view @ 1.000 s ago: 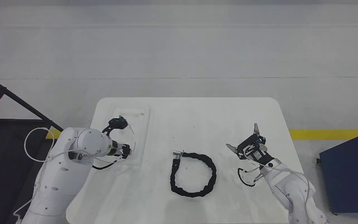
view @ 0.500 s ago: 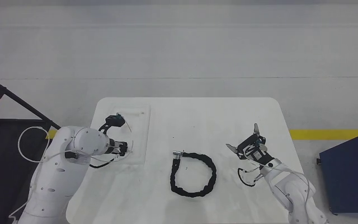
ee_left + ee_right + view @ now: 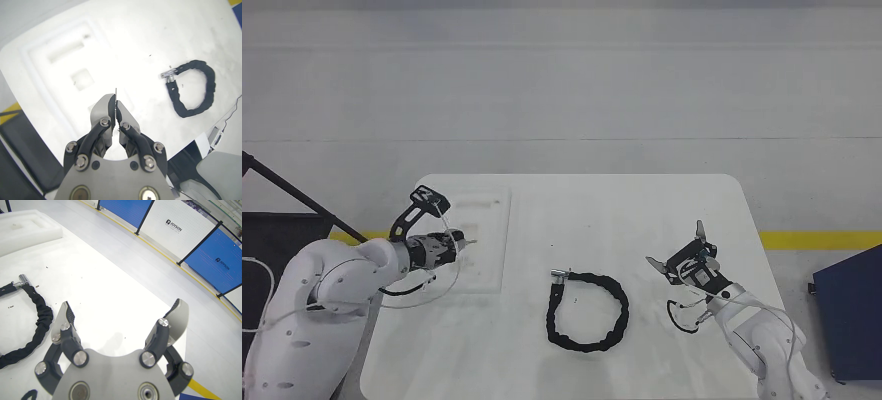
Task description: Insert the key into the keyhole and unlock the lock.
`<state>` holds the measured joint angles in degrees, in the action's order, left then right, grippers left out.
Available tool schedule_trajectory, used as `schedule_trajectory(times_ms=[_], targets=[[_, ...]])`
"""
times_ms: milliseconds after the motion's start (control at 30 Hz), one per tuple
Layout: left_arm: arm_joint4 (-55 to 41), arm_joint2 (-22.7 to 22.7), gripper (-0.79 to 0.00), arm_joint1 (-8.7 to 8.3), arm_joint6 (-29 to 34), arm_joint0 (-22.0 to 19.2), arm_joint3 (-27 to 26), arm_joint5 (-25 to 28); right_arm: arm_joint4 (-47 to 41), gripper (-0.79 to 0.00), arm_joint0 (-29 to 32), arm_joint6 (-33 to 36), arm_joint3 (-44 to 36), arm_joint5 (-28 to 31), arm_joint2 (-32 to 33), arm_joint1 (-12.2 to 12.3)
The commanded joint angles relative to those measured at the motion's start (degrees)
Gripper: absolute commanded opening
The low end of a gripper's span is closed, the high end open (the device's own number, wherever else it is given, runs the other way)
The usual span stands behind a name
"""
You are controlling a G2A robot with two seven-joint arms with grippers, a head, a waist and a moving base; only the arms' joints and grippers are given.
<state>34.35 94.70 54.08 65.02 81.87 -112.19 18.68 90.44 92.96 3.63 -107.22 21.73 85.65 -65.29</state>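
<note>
A black fabric-covered chain lock (image 3: 588, 310) lies looped mid-table, its silver lock head (image 3: 560, 273) at the loop's far-left end; the head (image 3: 168, 73) also shows in the left wrist view, and the head (image 3: 23, 278) in the right wrist view. My left gripper (image 3: 460, 242) hovers over the white foam tray (image 3: 482, 205), shut on a thin metal key (image 3: 115, 91) whose blade sticks out past the fingertips (image 3: 111, 100). The lock lies well to its right. My right gripper (image 3: 676, 246) stands open near the table's right side, nothing between its fingers (image 3: 66, 311).
The foam tray (image 3: 24, 55) has several shallow recesses and sits at the table's left. Small dark specks dot the white table (image 3: 642, 210) around the lock. Beyond the right edge, a yellow floor line (image 3: 822, 240) and blue barrier panels (image 3: 217, 262).
My left arm has lifted and turned its wrist; the gripper is now higher above the tray. The right arm and the lock have not moved.
</note>
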Motion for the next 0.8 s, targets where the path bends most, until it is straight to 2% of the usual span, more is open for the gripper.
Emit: schedule_trajectory(times_ms=[0,100,200,267,367,567,767], targets=[[-4.16,3.0,-0.785,-0.01,-5.38,2.91,-0.59,4.04,0.0,0.0,0.01,-0.01,0.0,0.01,0.01,0.0],[-11.31,6.44,-0.785,0.17,-14.83,7.02,0.08,13.09,0.0,0.0,0.01,-0.01,0.0,0.01,0.01,0.0],[-17.45,8.47,-0.785,0.14,-19.86,10.82,2.29,24.94,0.0,0.0,0.01,-0.01,0.0,0.01,0.01,0.0],[-21.11,8.56,-0.785,-0.02,-20.89,12.74,4.27,32.43,0.0,0.0,0.01,-0.01,0.0,0.01,0.01,0.0],[-24.69,7.24,-0.785,-0.45,-19.48,13.42,6.68,39.27,0.0,0.0,0.01,-0.01,0.0,0.01,0.01,0.0],[-29.14,0.7,-0.785,-1.69,-18.74,11.52,8.74,39.32,0.0,0.0,0.01,-0.01,0.0,0.01,0.01,0.0],[-29.14,0.7,-0.785,-1.69,-18.74,11.52,8.74,39.32,0.0,0.0,0.01,-0.01,0.0,0.01,0.01,0.0]])
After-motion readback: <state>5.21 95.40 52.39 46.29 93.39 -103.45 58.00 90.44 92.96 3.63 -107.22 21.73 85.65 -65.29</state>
